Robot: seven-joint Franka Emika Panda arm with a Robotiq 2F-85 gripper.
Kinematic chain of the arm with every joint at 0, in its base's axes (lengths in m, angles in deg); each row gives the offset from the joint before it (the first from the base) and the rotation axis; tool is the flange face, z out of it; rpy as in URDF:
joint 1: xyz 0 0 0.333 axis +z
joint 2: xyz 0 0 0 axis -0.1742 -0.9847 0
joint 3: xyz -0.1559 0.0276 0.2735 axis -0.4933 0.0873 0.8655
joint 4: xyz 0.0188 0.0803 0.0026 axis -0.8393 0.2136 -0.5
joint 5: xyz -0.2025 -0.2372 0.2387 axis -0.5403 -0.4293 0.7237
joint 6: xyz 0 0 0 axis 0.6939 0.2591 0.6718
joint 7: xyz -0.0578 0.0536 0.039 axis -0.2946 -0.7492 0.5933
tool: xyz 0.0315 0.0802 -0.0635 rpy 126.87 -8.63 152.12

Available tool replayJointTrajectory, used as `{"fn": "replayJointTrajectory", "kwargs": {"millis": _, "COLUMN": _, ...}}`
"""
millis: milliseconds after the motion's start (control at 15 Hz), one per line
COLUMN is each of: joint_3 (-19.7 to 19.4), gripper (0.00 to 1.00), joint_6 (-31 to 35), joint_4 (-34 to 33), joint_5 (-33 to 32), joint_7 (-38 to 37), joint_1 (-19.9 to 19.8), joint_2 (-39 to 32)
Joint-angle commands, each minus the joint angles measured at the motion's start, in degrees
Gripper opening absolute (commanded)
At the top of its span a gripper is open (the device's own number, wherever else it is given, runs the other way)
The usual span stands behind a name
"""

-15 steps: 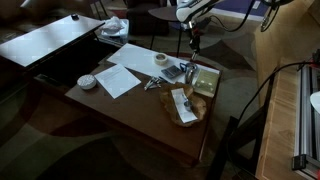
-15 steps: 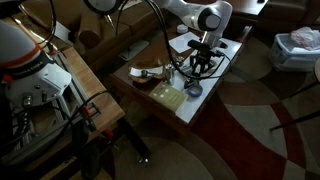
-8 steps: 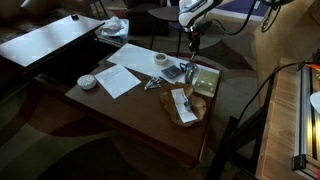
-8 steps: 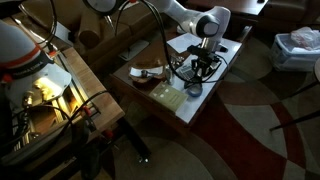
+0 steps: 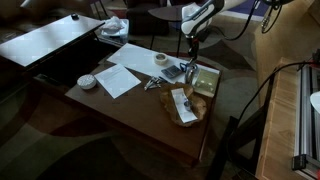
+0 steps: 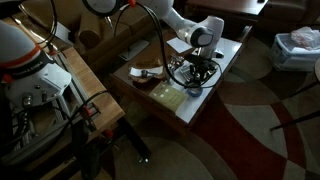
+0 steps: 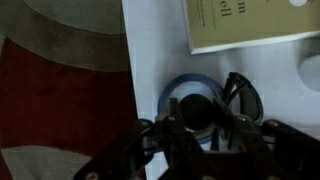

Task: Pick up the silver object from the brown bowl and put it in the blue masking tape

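At the lower centre of the wrist view, the gripper hangs right over the tape, with the ring's hole under its fingertips, probably so that a drop falls inside. The jaws are partly apart, most likely with something held between them. In an exterior view, a pale slim piece, seemingly the silver object, lies in the bowl, right of centre and apart from the gripper.
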Motion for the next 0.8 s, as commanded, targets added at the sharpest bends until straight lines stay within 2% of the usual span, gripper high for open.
{"fn": "replayJointTrajectory", "kwargs": {"millis": 0, "joint_3": 1.16, "gripper": 0.13, "joint_6": 2.33, "joint_4": 2.12, "joint_5": 0.77, "joint_7": 1.37, "joint_1": -1.13, "joint_2": -0.01}}
{"fn": "replayJointTrajectory", "kwargs": {"millis": 467, "joint_3": 2.44, "gripper": 0.13, "joint_6": 0.36, "joint_4": 2.18, "joint_5": 1.0, "joint_7": 4.95, "joint_1": -1.57, "joint_2": 0.0}}
{"fn": "replayJointTrajectory", "kwargs": {"millis": 733, "joint_3": 2.25, "gripper": 0.13, "joint_6": -4.42, "joint_4": 1.46, "joint_5": 1.02, "joint_7": 5.44, "joint_1": -1.33, "joint_2": 0.07}}
